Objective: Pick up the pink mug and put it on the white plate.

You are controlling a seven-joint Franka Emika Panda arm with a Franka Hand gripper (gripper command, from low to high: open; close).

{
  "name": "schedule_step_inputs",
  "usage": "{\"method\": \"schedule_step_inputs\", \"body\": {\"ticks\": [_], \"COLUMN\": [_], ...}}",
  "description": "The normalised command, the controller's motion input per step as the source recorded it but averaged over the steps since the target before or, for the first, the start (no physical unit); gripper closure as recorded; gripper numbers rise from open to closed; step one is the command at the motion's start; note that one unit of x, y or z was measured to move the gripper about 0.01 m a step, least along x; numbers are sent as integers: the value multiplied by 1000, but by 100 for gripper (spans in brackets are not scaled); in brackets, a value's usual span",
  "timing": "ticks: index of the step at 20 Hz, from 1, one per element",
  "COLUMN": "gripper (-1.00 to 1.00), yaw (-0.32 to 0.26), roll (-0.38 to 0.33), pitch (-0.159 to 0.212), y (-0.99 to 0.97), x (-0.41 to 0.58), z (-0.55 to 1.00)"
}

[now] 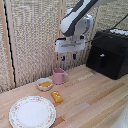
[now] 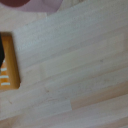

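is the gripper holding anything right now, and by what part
Nothing is held. The gripper hangs in the air above the pink mug, which stands on the table untouched.

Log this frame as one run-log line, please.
phase: approach | gripper: open, above pink mug, not touching | pink mug: on table, upright | white platter: empty

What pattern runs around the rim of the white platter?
A brownish speckled band around the white platter rim, plain white centre; clearest in the exterior view.
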Motion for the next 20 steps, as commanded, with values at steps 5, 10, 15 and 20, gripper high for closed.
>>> {"method": "schedule_step_inputs", "body": {"ticks": [5,10,15,20], "gripper": [-100,-100,-100,-100], "yaw": [33,34,49,89], "roll": [-2,-36,-75,-93], "pitch": [0,0,-4,-36], "y": [-61,0,3,25], "x": [232,150,151,175], "z": [-200,-251,-329,-325]}}
